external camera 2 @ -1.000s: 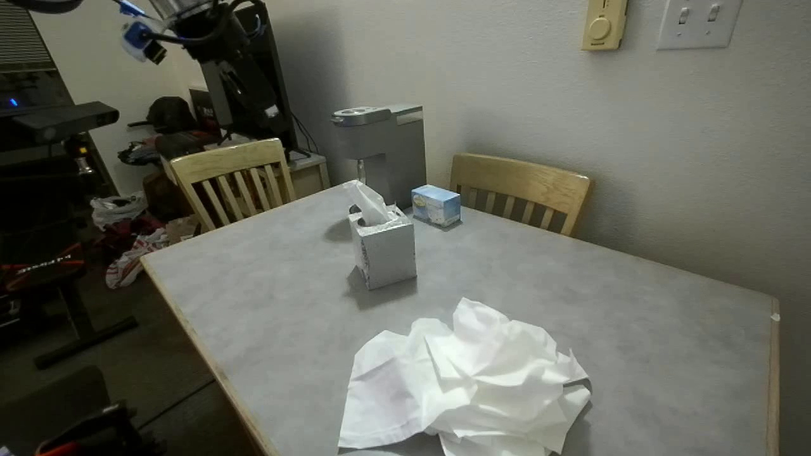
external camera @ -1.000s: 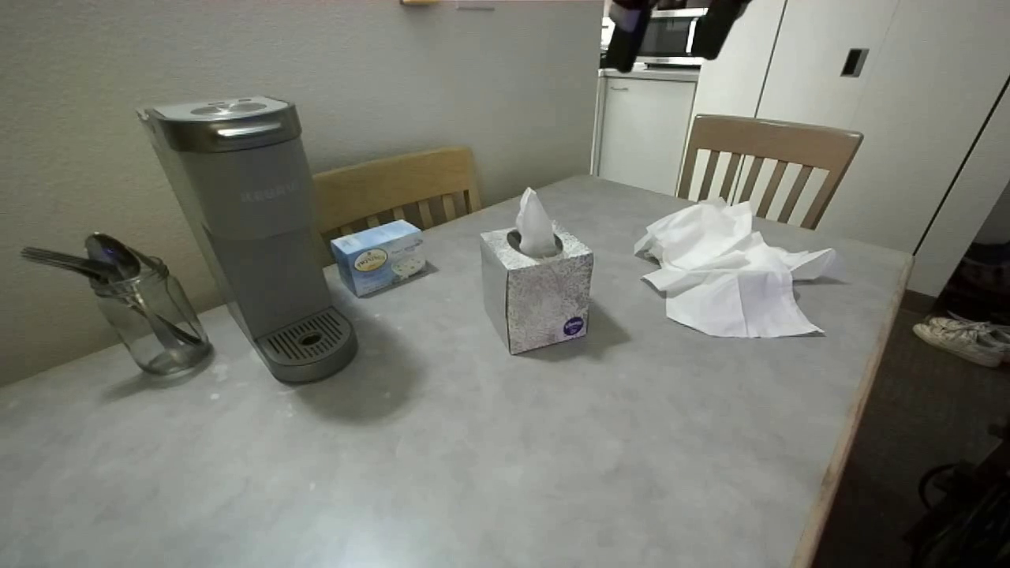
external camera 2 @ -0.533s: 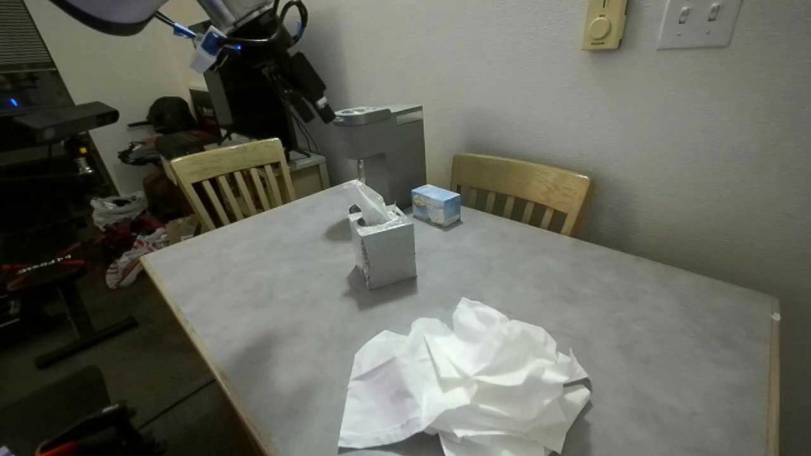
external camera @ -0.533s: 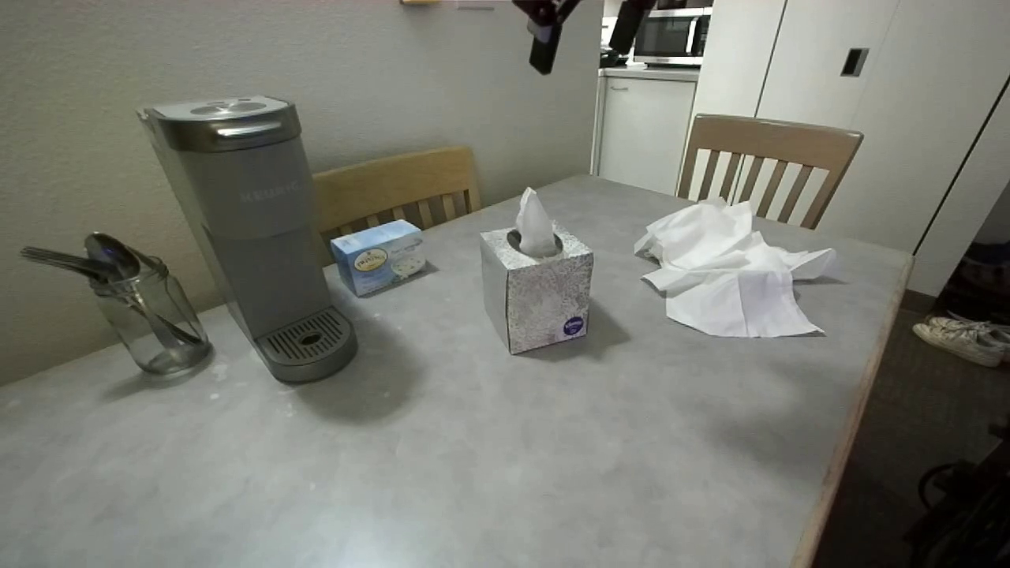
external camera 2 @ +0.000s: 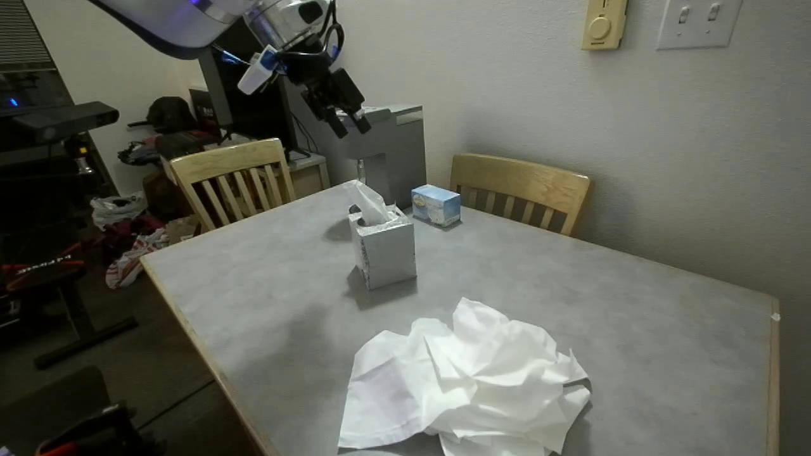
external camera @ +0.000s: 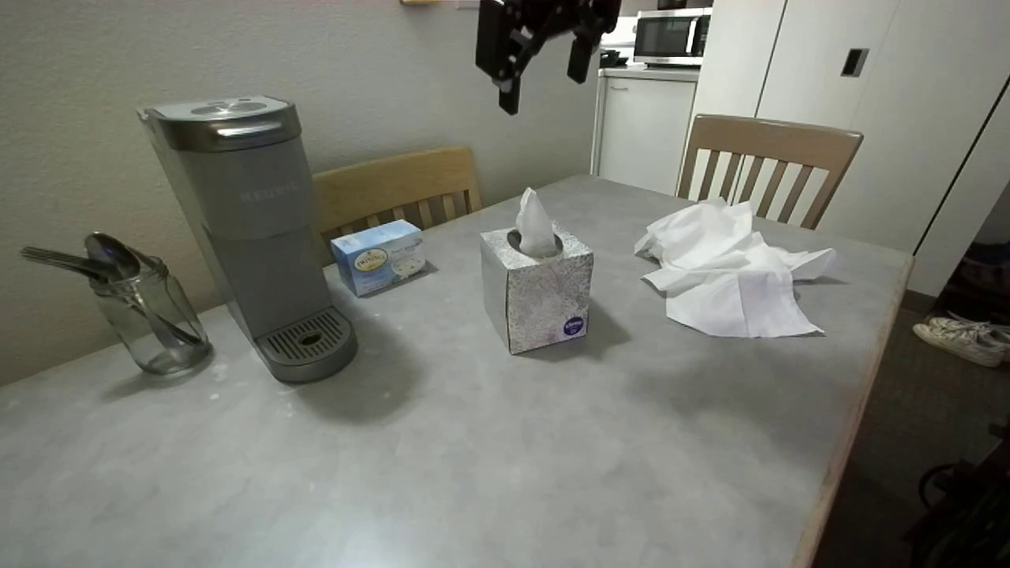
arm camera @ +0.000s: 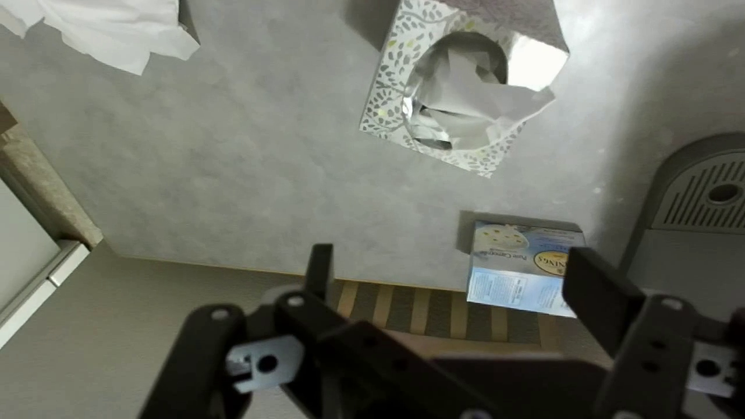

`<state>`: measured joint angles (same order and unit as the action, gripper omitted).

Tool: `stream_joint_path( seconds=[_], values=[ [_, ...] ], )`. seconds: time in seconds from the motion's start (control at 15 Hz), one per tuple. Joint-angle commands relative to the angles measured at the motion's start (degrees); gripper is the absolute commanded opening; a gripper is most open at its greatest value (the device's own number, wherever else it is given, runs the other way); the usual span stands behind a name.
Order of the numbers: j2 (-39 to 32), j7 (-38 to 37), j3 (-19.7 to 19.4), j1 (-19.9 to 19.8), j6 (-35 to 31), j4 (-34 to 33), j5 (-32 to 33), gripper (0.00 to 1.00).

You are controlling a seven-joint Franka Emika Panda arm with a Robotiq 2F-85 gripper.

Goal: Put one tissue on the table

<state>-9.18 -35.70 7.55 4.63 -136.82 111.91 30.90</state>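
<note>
More of the gripper [external camera: 544, 88] showed than a second earlier; it had come across both exterior views toward the coffee maker [external camera: 256, 221], and a shadow [external camera: 710, 386] had spread over the table [external camera: 473, 457]. Its fingers [arm camera: 320, 265] stood wide apart, higher than the tissue box [external camera: 548, 304] and clear of it. The box had not moved, nor had the tissue [external camera: 536, 227], which poked up through the oval opening, its lower part inside. A crumpled heap of white paper [external camera: 734, 272] lay on the table as before, apart from the box. A glass jar [external camera: 158, 315] held a fork [external camera: 67, 263] and a spoon [external camera: 112, 254], heads out past the rim. The blue tea box [external camera: 379, 259] sat near the coffee maker.
</note>
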Motion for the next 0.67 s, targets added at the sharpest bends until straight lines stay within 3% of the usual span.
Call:
stream_joint_path(
  seconds=[0.0,0.2,0.27,0.6],
  values=[
    [-5.17,-0.49,-3.14,3.27,4.05,-5.87,1.57,1.00],
    [-7.08,-0.82,-4.40,4.60,6.54,-8.73,-2.21,1.00],
    [-5.38,0.21,-4.89,4.76,3.87,-5.71,-1.07,1.00],
    [-7.13,0.38,-5.18,5.30,6.05,-7.85,-2.73,1.00]
  ],
)
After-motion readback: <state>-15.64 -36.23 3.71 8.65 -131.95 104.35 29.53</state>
